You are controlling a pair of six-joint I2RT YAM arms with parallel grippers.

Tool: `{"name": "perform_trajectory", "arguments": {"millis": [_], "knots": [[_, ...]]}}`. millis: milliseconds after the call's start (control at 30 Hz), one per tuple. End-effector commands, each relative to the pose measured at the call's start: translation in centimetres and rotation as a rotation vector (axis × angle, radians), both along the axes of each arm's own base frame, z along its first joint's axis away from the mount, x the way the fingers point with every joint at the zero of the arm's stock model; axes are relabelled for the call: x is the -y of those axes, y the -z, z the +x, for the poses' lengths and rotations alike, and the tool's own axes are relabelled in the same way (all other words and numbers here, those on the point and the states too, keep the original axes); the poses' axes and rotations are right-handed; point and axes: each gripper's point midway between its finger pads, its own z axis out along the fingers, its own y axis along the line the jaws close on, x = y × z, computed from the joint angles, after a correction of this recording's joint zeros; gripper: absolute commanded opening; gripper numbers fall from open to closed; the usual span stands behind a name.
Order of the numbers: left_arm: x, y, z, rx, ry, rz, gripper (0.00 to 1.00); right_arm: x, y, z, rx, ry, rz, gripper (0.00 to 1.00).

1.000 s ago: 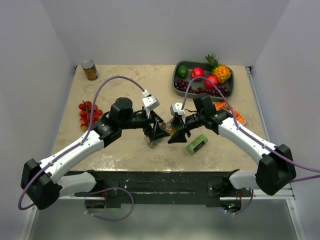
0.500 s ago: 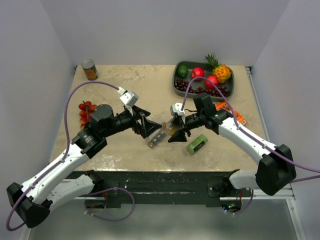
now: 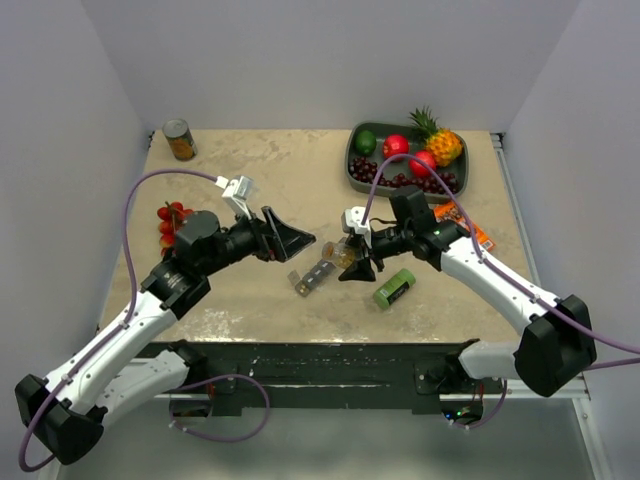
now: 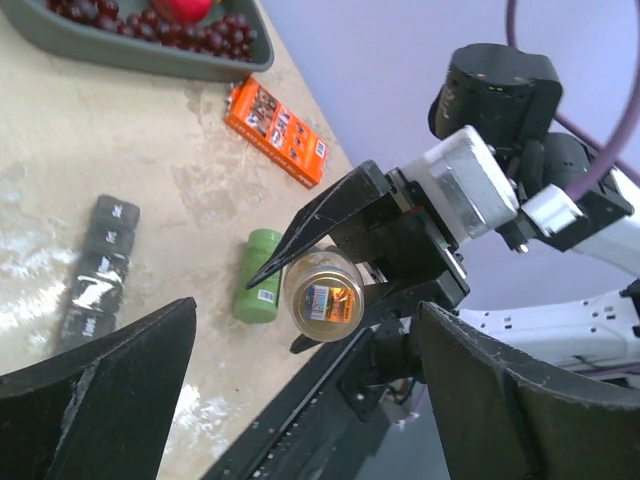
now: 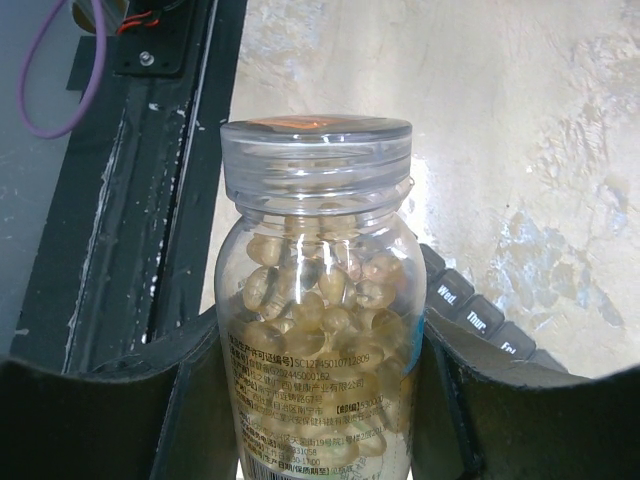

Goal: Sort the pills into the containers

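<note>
Right claw pinched on the bottle low on its body, cap poking out past the fingertips, most likely to leave that end free for the other arm. Bottle clear of the bench by the look of it, cap end turned toward the left claw. Left claw spread wide, nothing between its fingers, raised and aimed at the bottle with a gap between the two, probably placed to come in on the cap and twist it off. Cap on, so no pouring possible yet. Pills mostly inside the bottle: small pale amber ovals, glossy, heaped nearly to the neck, showing through clear plastic above a printed label. None seen loose on the bench. Containers — a grey strip of square lidded cells, day names in white on the lids — flat on the bench just below and beside the bottle, between the two arms, handy for tipping straight in. Lids down except the one at the near left end, as far as can be told. Green tube lying just beside the right claw, no part in this step.
</note>
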Motion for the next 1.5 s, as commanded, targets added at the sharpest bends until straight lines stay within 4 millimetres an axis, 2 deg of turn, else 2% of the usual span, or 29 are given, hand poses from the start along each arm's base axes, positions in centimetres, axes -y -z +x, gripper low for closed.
{"name": "perform_trajectory", "arguments": {"millis": [0, 367, 767, 867, 967, 1000, 1067, 1100, 1200, 1300, 1333, 1367, 1400, 1433, 1467], "knots": [[0.5, -0.6, 0.6, -0.122, -0.033, -0.074, 0.95, 0.0, -2.3, 1.1, 0.102, 0.019, 0.024, 0.02], [3.4, 1.2, 0.3, -0.193, 0.008, -0.047, 0.91, 0.1, -1.9, 1.6, 0.106, 0.037, 0.010, 0.02], [6.2, 1.9, 0.0, -0.186, 0.094, -0.013, 0.76, 0.0, -1.7, 1.7, 0.103, 0.042, 0.006, 0.02], [6.7, 2.1, -0.2, -0.182, 0.116, -0.001, 0.69, 0.0, -1.7, 1.7, 0.103, 0.042, 0.006, 0.02], [7.0, 2.7, -0.3, -0.187, 0.132, 0.018, 0.57, 0.0, -1.7, 1.6, 0.101, 0.039, 0.008, 0.02], [7.0, 3.0, -0.4, -0.188, 0.137, 0.025, 0.50, 0.0, -1.7, 1.7, 0.101, 0.040, 0.008, 0.02], [7.1, 3.6, -0.5, -0.188, 0.156, 0.048, 0.41, 0.0, -1.8, 1.6, 0.101, 0.039, 0.010, 0.02], [7.2, 3.9, -0.6, -0.190, 0.163, 0.059, 0.33, 0.0, -1.8, 1.6, 0.103, 0.038, 0.011, 0.02], [7.1, 4.8, -0.7, -0.154, 0.191, 0.106, 0.20, -0.1, -1.8, 1.5, 0.096, 0.031, 0.014, 0.02], [7.3, 5.8, -1.3, -0.038, 0.287, 0.179, 0.12, -0.3, -2.1, 0.9, 0.073, 0.009, 0.036, 0.02], [7.5, 5.9, -1.9, 0.055, 0.369, 0.201, 0.10, -0.4, -2.1, 0.8, 0.063, 0.003, 0.042, 0.02], [7.6, 6.4, -2.3, 0.087, 0.414, 0.220, 0.09, -0.5, -2.2, 0.7, 0.051, -0.002, 0.050, 0.02], [7.9, 6.6, -3.8, 0.117, 0.520, 0.216, 0.09, -0.7, -2.5, 0.1, 0.033, -0.029, 0.069, 0.02], [8.4, 6.7, -3.8, 0.222, 0.580, 0.230, 0.08, -0.8, -2.5, -0.1, 0.022, -0.036, 0.077, 0.02], [8.5, 7.0, -4.1, 0.257, 0.627, 0.240, 0.08, -0.8, -2.6, -0.3, 0.009, -0.049, 0.088, 0.02]]}}
